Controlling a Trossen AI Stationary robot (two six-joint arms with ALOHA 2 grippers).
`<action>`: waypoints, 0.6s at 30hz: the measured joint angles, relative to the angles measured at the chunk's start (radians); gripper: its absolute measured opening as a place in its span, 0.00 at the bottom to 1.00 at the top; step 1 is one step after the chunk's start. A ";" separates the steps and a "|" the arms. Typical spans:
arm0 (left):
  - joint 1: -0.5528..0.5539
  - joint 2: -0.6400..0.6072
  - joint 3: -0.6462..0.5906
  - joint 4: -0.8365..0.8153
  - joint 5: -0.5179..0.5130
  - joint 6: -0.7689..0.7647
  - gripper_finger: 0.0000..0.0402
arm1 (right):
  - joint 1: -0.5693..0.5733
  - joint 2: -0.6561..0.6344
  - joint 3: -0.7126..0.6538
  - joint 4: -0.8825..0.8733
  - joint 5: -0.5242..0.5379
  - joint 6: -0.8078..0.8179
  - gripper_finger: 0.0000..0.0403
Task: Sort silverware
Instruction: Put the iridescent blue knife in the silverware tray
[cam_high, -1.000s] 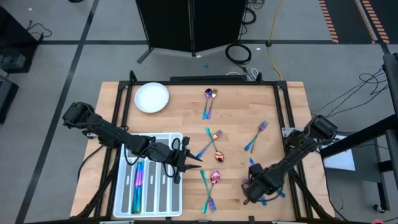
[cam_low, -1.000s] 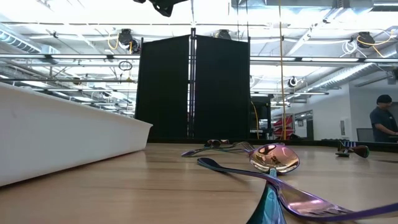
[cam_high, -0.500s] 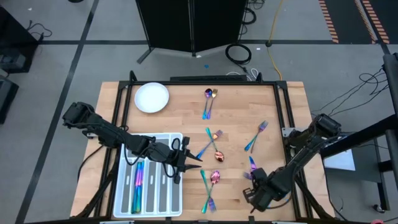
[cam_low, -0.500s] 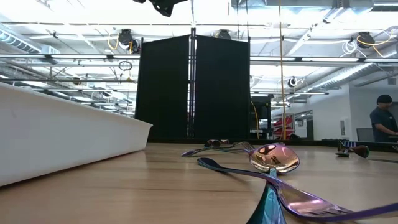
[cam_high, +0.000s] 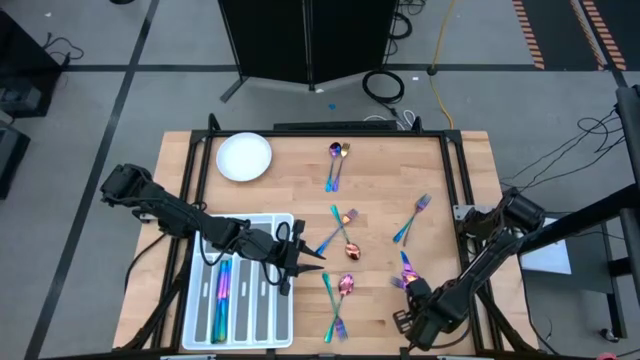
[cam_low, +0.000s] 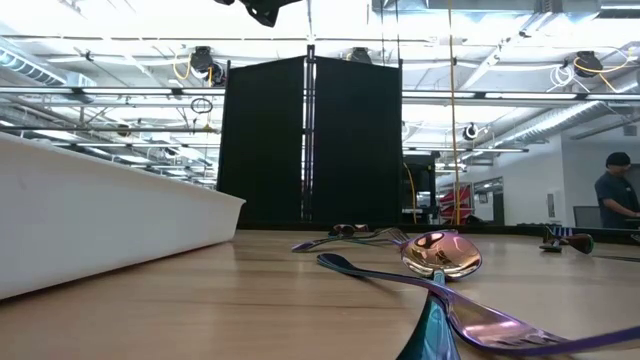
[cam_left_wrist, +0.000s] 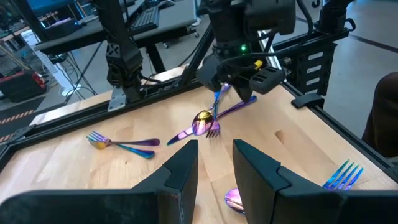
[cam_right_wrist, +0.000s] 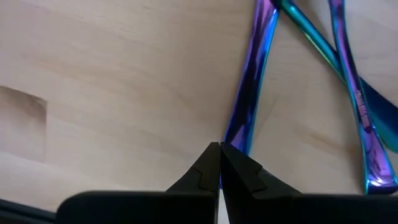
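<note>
Right gripper (cam_right_wrist: 219, 163) shut, tips at purple silverware handle (cam_right_wrist: 252, 93).

Two dark, near-black jointed arms, black cables looped along links. Left claw (cam_high: 300, 262): slim tapered black fingers. Right claw (cam_high: 412, 322): bulky black wrist block, green indicator light, yellow cable, chunky angular fingers.

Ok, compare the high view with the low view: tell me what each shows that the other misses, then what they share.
Only the high view shows the white plate, the right arm and the shut right gripper at the table's near right edge. Only the low view shows a person far off in the room. Both share part of the left gripper, the compartment tray, the black screen and loose silverware on the wooden table.
</note>
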 joint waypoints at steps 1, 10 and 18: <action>0.000 0.000 0.000 0.000 0.000 0.000 0.26 | 0.000 0.003 0.000 0.002 -0.001 -0.001 0.00; 0.000 0.000 0.000 0.000 0.000 0.000 0.26 | 0.000 0.004 -0.003 0.009 -0.025 -0.009 0.00; 0.000 0.000 0.000 0.000 0.000 -0.001 0.26 | 0.000 -0.001 -0.044 0.064 -0.030 -0.009 0.00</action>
